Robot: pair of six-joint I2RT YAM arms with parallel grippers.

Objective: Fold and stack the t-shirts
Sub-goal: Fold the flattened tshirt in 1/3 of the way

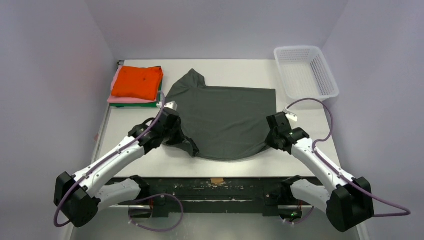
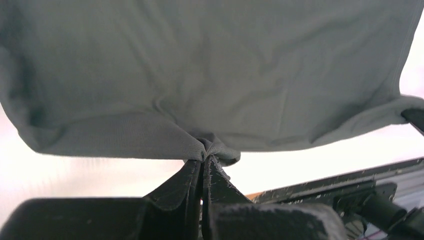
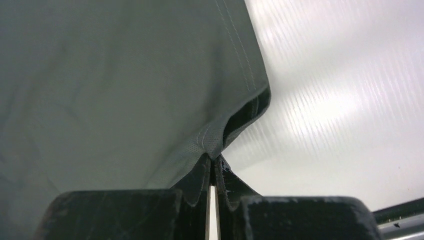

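Left wrist view: the left gripper (image 2: 202, 157) has its jaws pressed together on a small pucker of the dark grey t-shirt (image 2: 210, 65), pinched at its near edge, and the cloth fans out from that pinch. On the right wrist view the right gripper (image 3: 214, 162) is likewise clamped, its tips biting the stitched hem at a corner of the same shirt. A thin line of light shows between the fingers lower down.

From above, the grey shirt lies spread across the middle of the table (image 1: 235, 167). One sleeve points toward the far edge and another is bunched beside the left arm. Its straight hem faces the right edge, and the two grippers hold its near side at either end.

By my reckoning three shirts are finished. An orange t-shirt (image 1: 137, 81) sits folded on a pink t-shirt (image 1: 116, 99) and a green t-shirt (image 1: 145, 104) in the far left corner. The grey one looks unfolded, though I can't be sure from here that it's a single layer. It has to be folded and then added to that pile.

A white mesh basket (image 1: 306, 70) stands at the far right corner with nothing visible in it.

I can read no brand, label or lettering on anything, and the grey shirt looks plain.
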